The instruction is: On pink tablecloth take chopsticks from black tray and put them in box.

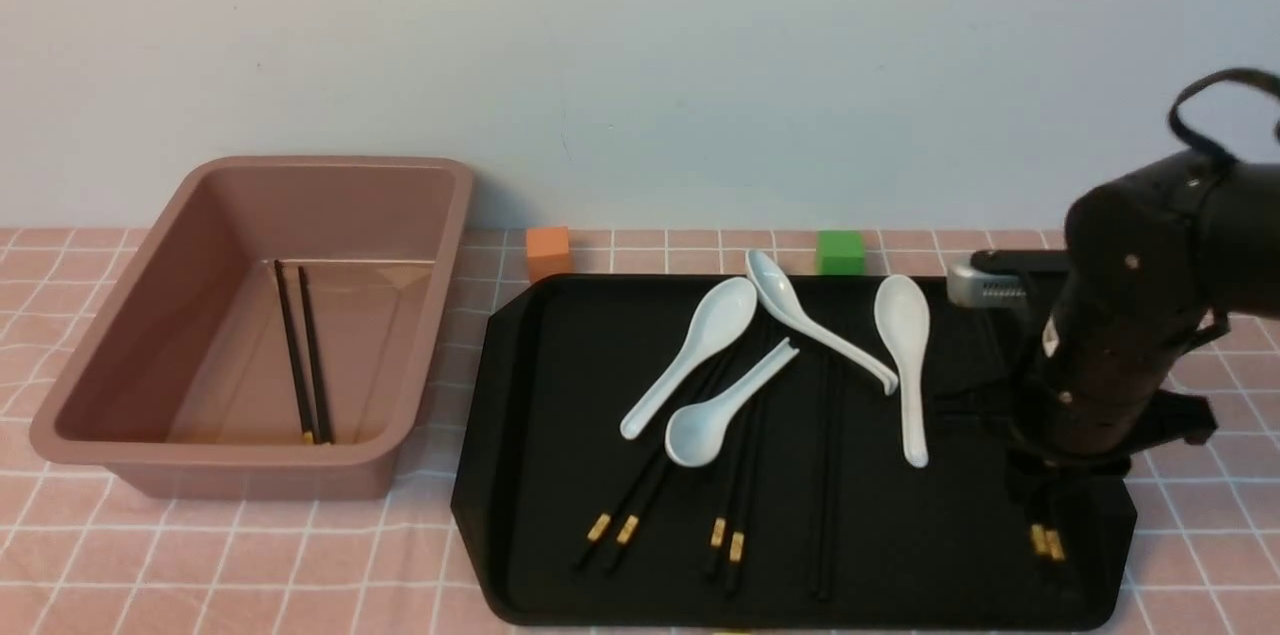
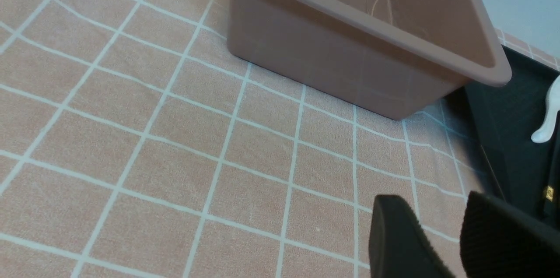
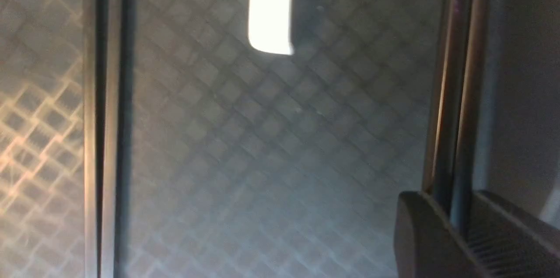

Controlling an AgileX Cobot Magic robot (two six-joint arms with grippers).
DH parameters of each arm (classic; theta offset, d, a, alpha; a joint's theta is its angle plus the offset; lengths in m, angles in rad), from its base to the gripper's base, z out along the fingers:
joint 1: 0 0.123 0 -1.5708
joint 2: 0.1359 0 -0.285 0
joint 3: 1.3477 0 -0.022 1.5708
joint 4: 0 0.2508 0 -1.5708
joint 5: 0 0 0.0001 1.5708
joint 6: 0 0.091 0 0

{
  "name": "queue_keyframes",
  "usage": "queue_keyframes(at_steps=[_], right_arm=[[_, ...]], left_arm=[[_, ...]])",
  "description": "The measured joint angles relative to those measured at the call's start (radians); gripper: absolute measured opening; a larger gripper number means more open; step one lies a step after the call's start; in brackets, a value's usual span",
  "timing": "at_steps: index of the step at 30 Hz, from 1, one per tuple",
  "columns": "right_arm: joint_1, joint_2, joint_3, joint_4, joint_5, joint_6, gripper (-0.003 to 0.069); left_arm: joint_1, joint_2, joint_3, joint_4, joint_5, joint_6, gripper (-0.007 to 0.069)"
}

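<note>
Two chopsticks (image 1: 305, 355) lay in the box (image 1: 425, 335), which sat on the pink tablecloth (image 1: 60, 575) left of the black tray (image 1: 560, 395). More pairs lay on the tray among four spoons (image 1: 903, 335), and the right arm (image 1: 1120, 345) covered the tray's right end.

From the left wrist, the left gripper (image 2: 437, 208) hung over the cloth, jaws apart and empty.

From the right wrist, the right gripper (image 3: 450, 201) was clenched on a pair of chopsticks (image 3: 450, 116) over the tray floor.

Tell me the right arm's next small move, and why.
Probably a straight lift: the right gripper looks closed on a pair of chopsticks at the black tray's right side, low over it. Raising them clears the tray before carrying left to the box.
</note>
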Motion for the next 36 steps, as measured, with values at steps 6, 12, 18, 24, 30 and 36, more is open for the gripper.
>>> queue_keyframes(at_steps=[6,12,18,24,30,36], right_arm=[[0.038,-0.134,0.0,0.042,0.039,-0.012,0.0133],[0.212,-0.178,-0.082,0.14,-0.029,-0.019,0.0133],[0.405,-0.004,-0.401,0.162,-0.095,-0.026,0.0133],[0.5,0.324,-0.83,0.23,-0.076,-0.087,0.0133],[0.521,0.596,-1.195,0.29,-0.066,-0.11,0.0133],[0.519,0.786,-1.394,0.285,-0.09,-0.11,0.0199]], left_arm=[[0.0,0.0,0.0,0.0,0.0,0.0,0.0238],[0.0,0.0,0.0,0.0,0.0,0.0,0.0239],[0.0,0.0,0.0,0.0,0.0,0.0,0.0239],[0.0,0.0,0.0,0.0,0.0,0.0,0.0239],[0.0,0.0,0.0,0.0,0.0,0.0,0.0239],[0.0,0.0,0.0,0.0,0.0,0.0,0.0239]])
